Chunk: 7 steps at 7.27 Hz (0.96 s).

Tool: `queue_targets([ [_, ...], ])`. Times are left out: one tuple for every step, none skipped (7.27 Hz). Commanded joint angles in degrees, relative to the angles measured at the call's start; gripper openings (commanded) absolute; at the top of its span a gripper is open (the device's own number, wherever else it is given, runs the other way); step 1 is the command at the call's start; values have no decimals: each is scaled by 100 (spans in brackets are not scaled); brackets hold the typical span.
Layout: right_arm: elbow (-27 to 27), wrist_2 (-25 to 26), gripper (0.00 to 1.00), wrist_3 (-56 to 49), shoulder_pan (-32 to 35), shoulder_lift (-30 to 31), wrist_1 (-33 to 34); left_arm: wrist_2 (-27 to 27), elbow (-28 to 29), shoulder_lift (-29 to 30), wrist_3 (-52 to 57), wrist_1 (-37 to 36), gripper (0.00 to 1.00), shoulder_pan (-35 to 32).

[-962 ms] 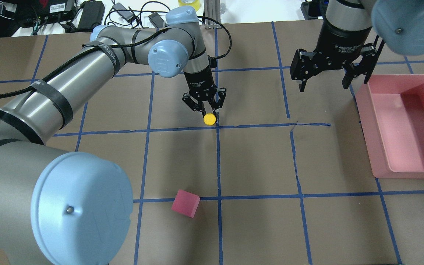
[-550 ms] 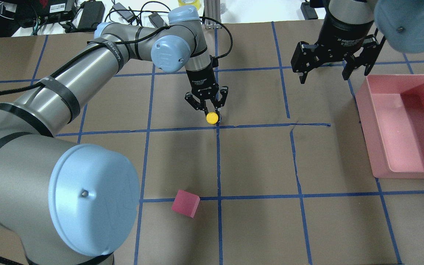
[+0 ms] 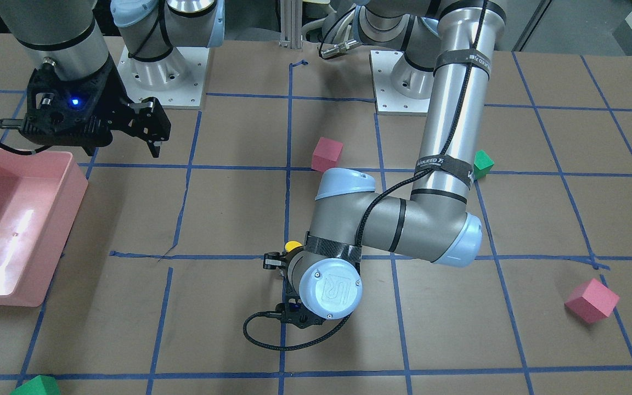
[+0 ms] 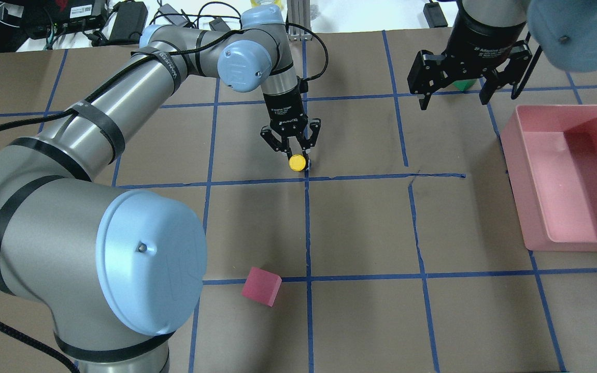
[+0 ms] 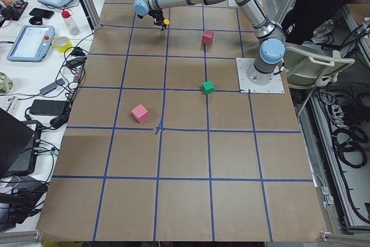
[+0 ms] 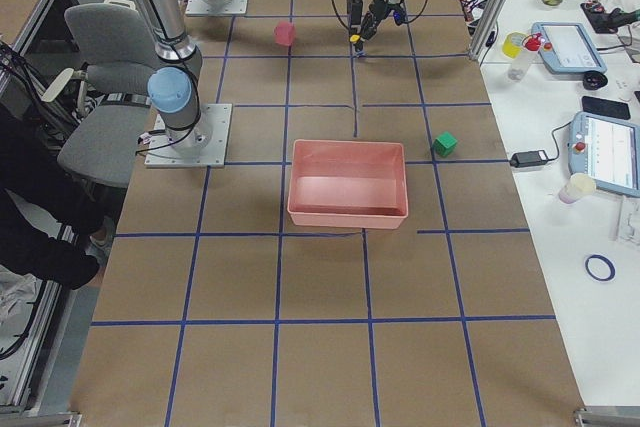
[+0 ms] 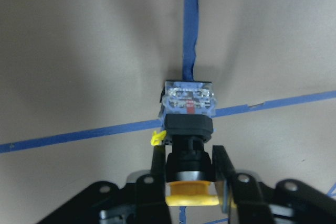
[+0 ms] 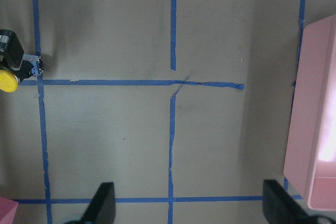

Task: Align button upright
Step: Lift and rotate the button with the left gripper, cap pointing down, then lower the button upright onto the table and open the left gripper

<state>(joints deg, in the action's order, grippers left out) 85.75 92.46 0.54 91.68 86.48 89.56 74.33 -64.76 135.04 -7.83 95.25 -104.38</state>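
our left gripper (image 4: pixel 292 154) is clamped on the button (image 4: pixel 297 162) at the tape crossing (image 4: pixel 307 179). if we release it tilted, it could topple. right gripper (image 4: pixel 454 102) hangs spread apart.

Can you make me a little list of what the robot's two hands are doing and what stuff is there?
left gripper: shut on the button, beside a tape crossing
button: yellow cap nearest the gripper, black base pointing away from it
right gripper: open, holding nothing
bin: pink, on the right arm's side
pink cube: lying apart from both grippers
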Motion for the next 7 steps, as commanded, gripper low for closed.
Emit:
queue_targets([
  [3, -8, 100, -10, -1, 0, 0, 3, 42, -12, -43, 20, 36, 22],
  [12, 9, 100, -10, -1, 0, -8, 46, 25, -56, -43, 151, 37, 66],
  [38, 9, 100, -10, -1, 0, 0, 29, 33, -48, -78, 178, 37, 84],
  [64, -8, 100, -19, -1, -9, 0, 3, 34, 13, -87, 178, 35, 84],
  [99, 26, 100, -10, -1, 0, 9, -32, 51, 49, -166, 178, 29, 84],
  [99, 27, 100, -10, -10, -9, 18, -41, 69, 75, -219, 170, 29, 84],
  [100, 27, 100, -1, -1, -9, 18, -102, 121, 67, -245, 143, 51, 84],
])
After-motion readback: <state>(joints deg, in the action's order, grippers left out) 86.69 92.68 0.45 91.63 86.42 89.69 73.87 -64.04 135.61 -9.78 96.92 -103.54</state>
